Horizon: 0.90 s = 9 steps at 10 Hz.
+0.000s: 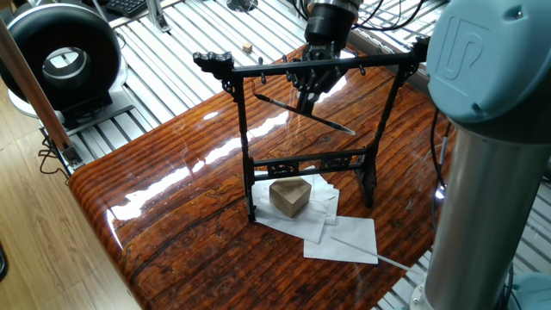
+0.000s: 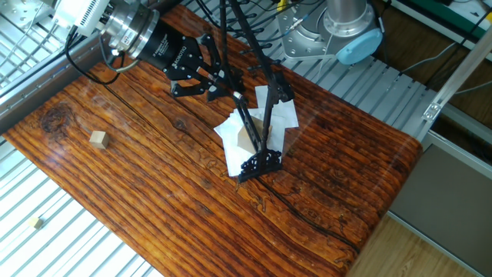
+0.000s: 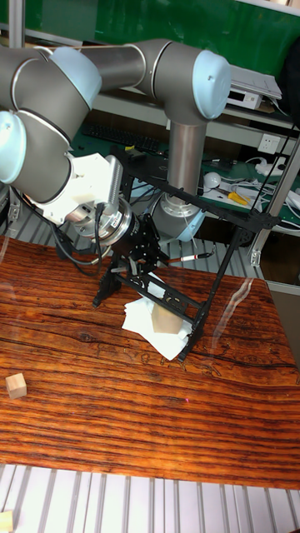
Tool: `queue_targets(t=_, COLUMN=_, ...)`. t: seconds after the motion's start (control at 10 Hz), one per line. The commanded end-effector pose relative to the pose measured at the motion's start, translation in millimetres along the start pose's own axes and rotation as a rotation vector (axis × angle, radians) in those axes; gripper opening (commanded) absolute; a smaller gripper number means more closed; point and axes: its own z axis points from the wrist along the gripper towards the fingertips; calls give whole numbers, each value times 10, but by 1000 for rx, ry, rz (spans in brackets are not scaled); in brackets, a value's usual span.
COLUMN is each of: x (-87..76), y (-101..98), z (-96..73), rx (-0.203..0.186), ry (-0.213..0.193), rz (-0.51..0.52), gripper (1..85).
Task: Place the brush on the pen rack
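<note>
Reddish-brown, thin writing brush (image 1: 303, 113) is hanging slantwise in the black gripper (image 1: 312, 86), clamped shut; ease it toward twelve o'clock, onto the tall black pen rack's (image 1: 245, 146) pegs.

A glossy tabletop (image 1: 172, 207) of dark reddish, heavily grained wood sits on a ribbed aluminium frame (image 1: 164, 65) — light glares off its varnish. Beside it the floor (image 1: 34, 250) is pale wood laminate. A round black fan-like unit (image 1: 62, 56) stands at one corner. In the tall fixed view a green wall (image 3: 150, 21) rises behind a cluttered bench (image 3: 242, 187) — cables and small tools lie on it.
</note>
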Motion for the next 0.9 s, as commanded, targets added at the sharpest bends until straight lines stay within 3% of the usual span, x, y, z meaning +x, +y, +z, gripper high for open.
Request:
queue_targets(t=0.0, x=-41, y=-45, z=-14, rx=21, ry=-14, rz=-9, gripper=10)
queue_targets(t=0.3, x=-77, y=-138, z=-19, rx=56, ry=-28, rz=-12, gripper=10)
queue_targets(t=0.8, x=-120, y=-150, z=-21, rx=61, ry=-44, rz=-9, gripper=10)
